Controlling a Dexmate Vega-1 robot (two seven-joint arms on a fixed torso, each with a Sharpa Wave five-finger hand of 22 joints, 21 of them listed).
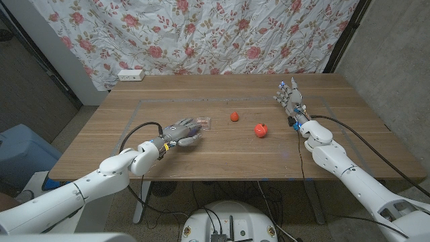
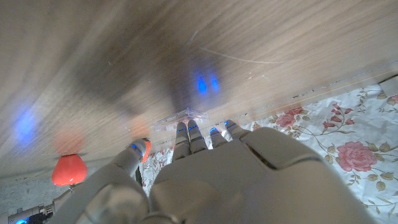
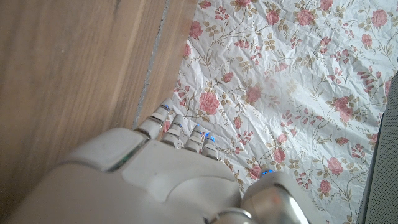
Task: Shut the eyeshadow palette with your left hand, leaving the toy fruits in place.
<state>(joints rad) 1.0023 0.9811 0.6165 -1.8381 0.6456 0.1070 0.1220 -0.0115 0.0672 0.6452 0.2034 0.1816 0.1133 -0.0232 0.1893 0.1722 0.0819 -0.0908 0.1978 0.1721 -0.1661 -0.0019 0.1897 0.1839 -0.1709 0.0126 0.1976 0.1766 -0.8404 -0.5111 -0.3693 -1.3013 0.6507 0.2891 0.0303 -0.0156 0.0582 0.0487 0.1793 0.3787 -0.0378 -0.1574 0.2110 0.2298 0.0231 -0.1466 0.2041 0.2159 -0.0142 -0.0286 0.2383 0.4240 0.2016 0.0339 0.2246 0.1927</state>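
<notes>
The eyeshadow palette [image 1: 203, 122] is a small clear case lying low on the table left of centre; in the left wrist view its clear edge [image 2: 180, 116] shows just past my fingertips [image 2: 186, 134]. My left hand [image 1: 180, 132] reaches over its near side with fingers stretched out, touching or just above it; I cannot tell which. It holds nothing. Two red toy fruits sit to the right: a small one [image 1: 234, 115] and a larger one [image 1: 261, 129], both of them also in the left wrist view [image 2: 68, 169]. My right hand [image 1: 290, 98] stands at the far right, fingers apart.
A white power strip [image 1: 131, 75] lies at the table's back left corner. A floral cloth [image 1: 222, 33] hangs behind the table. A faint tape outline [image 1: 141, 101] marks a rectangle on the wood. A blue bin [image 1: 20, 154] stands left of the table.
</notes>
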